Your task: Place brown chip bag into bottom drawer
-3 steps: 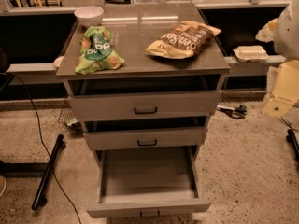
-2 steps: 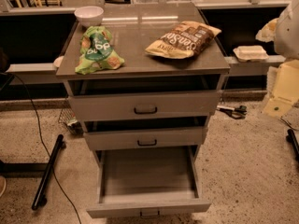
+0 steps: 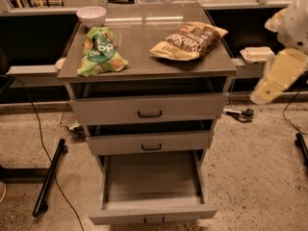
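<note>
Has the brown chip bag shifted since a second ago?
No. The brown chip bag lies where it did, by the right edge of the cabinet top. The gripper hangs beyond that edge.

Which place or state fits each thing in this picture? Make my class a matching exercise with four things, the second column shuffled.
Things
1. brown chip bag
2. green snack bag
3. bottom drawer
4. end effector

Places or states
A. pulled open
B. lying on the cabinet top, towards the left of the view
C. at the right edge of the view, beside the cabinet, touching neither bag
D. lying on the cabinet top, towards the right of the view

Pairs: 1-D, 2-B, 3-A, 4-C.
</note>
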Robot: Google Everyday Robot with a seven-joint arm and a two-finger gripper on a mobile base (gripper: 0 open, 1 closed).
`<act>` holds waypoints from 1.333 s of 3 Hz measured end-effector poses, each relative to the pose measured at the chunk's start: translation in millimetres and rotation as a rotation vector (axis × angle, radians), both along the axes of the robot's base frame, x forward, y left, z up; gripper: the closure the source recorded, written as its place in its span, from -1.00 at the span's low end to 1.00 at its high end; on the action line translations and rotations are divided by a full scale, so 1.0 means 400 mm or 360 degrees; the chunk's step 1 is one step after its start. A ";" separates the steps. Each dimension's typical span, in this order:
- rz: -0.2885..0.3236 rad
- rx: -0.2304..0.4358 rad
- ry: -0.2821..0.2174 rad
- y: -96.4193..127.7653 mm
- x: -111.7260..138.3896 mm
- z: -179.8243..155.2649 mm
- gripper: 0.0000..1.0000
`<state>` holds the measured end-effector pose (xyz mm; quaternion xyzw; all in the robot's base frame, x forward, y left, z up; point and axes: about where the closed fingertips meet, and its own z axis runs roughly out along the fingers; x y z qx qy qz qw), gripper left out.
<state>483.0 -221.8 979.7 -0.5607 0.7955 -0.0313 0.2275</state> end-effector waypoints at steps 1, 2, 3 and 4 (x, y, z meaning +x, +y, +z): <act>-0.0092 0.0168 -0.0134 -0.012 0.121 -0.017 -1.00; -0.0209 0.0277 -0.0226 -0.026 0.231 -0.048 -1.00; -0.0280 0.0361 -0.0256 -0.038 0.309 -0.100 -1.00; -0.0279 0.0361 -0.0256 -0.038 0.309 -0.100 -1.00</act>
